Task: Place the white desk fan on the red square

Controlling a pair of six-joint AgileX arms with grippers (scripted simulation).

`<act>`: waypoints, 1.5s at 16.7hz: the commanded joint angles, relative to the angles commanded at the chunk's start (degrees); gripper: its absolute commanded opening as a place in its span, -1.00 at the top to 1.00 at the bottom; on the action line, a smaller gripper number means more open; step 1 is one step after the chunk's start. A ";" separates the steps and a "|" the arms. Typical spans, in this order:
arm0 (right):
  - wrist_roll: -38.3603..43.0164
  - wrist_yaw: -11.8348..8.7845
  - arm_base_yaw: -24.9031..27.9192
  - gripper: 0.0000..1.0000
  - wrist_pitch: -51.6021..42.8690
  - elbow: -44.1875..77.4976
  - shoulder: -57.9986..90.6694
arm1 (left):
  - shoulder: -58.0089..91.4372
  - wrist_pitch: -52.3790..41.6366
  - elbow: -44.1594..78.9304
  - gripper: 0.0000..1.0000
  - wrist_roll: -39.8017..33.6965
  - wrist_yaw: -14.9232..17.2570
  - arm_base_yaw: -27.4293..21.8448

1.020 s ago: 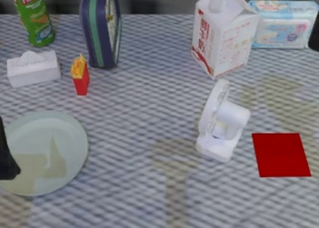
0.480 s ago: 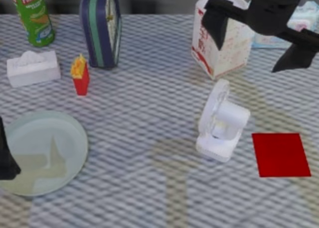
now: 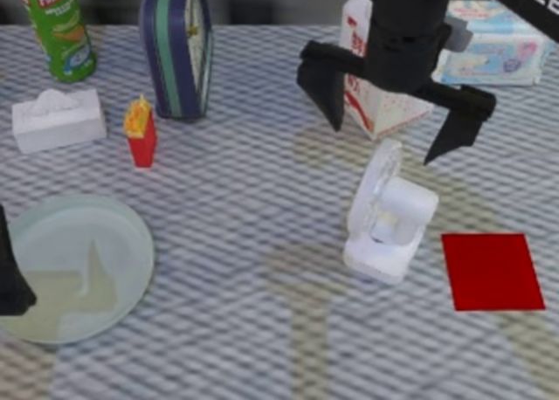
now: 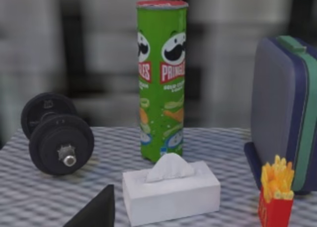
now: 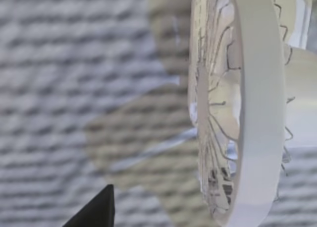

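While the right hand [image 3: 393, 112] hangs wide open above the white desk fan [image 3: 389, 212], the reach is underway; next it must lower, grip, then carry toward the red square [image 3: 492, 271] at 3 o'clock. The left hand [image 3: 13, 282] sits parked at the bench's 9 o'clock edge; I cannot tell its state.

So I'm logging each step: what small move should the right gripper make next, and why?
Probably lower straight down around the white desk fan. The right gripper hangs open just behind the fan's round head, grasping nothing, and the fan stands left of the red square, not on it. The left arm stays parked at the table's left edge.
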 joint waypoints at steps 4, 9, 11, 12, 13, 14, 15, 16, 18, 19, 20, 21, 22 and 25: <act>-0.06 0.06 -0.29 -1.00 0.13 -0.13 -0.05 | 0.00 0.00 0.00 -1.00 0.00 0.00 0.00; -0.14 -0.01 -0.12 -1.00 6.05 -7.02 -0.99 | 0.00 0.00 0.00 -1.00 0.00 0.00 0.00; -0.04 -0.01 -0.02 -1.00 9.95 -11.60 -1.47 | 0.00 0.00 0.00 -1.00 0.00 0.00 0.00; 0.01 -0.02 0.04 -1.00 11.42 -13.10 -1.63 | 0.00 0.00 0.00 -1.00 0.00 0.00 0.00; 0.05 -0.02 0.08 -1.00 12.29 -13.99 -1.70 | 0.00 0.00 0.00 -1.00 0.00 0.00 0.00; 0.08 -0.02 0.10 -1.00 12.55 -14.26 -1.71 | 0.00 0.00 0.00 -1.00 0.00 0.00 0.00; 0.08 -0.02 0.10 -1.00 12.55 -14.26 -1.71 | 0.00 0.00 0.00 -1.00 0.00 0.00 0.00; 0.08 -0.02 0.10 -1.00 12.55 -14.26 -1.71 | 0.00 0.00 0.00 -1.00 0.00 0.00 0.00; 0.08 -0.02 0.10 -0.85 12.55 -14.26 -1.71 | 0.00 0.00 0.00 -1.00 0.00 0.00 0.00; 0.08 -0.02 0.10 -0.70 12.55 -14.26 -1.71 | 0.00 0.00 0.00 -1.00 0.00 0.00 0.00; 0.08 -0.02 0.10 -0.55 12.55 -14.26 -1.71 | 0.00 0.00 0.00 -1.00 0.00 0.00 0.00; 0.08 -0.02 0.10 -0.40 12.55 -14.26 -1.71 | 0.00 0.00 0.00 -1.00 0.00 0.00 0.00; 0.08 -0.02 0.10 -0.25 12.55 -14.26 -1.71 | 0.00 0.00 0.00 -1.00 0.00 0.00 0.00; 0.08 -0.02 0.10 0.21 12.55 -14.26 -1.71 | 0.00 0.00 0.00 -1.00 0.00 0.00 0.00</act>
